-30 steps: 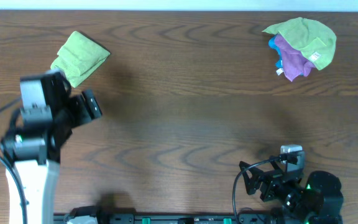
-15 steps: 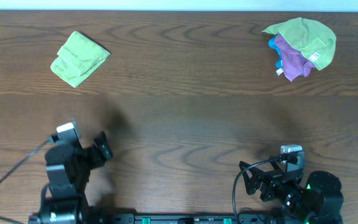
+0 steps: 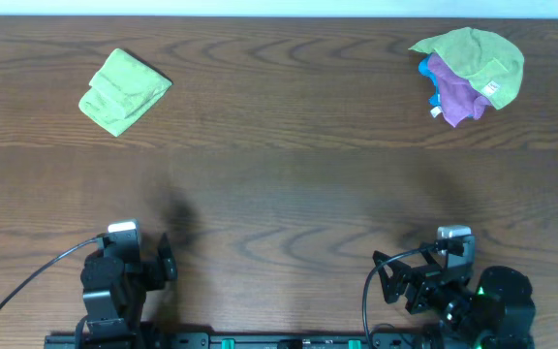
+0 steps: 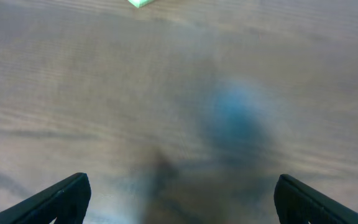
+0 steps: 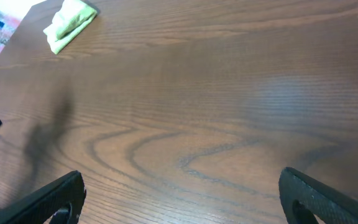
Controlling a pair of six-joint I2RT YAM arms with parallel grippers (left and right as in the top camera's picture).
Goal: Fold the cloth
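A folded light-green cloth (image 3: 123, 90) lies on the wooden table at the far left; it also shows in the right wrist view (image 5: 69, 23), and a corner of it shows in the left wrist view (image 4: 139, 2). My left gripper (image 3: 153, 271) is open and empty, low at the near left edge, far from the cloth; its fingers frame bare, blurred wood (image 4: 179, 199). My right gripper (image 3: 400, 281) is open and empty at the near right edge, over bare wood (image 5: 182, 196).
A loose pile of cloths (image 3: 470, 73), green over purple and blue, lies at the far right of the table. The wooden table top (image 3: 289, 184) stretches between the arms and the cloths. Black cables run by both arm bases.
My left arm has pulled back from beside the folded green cloth down to the near left edge of the table. The right arm and both cloth piles have not moved.
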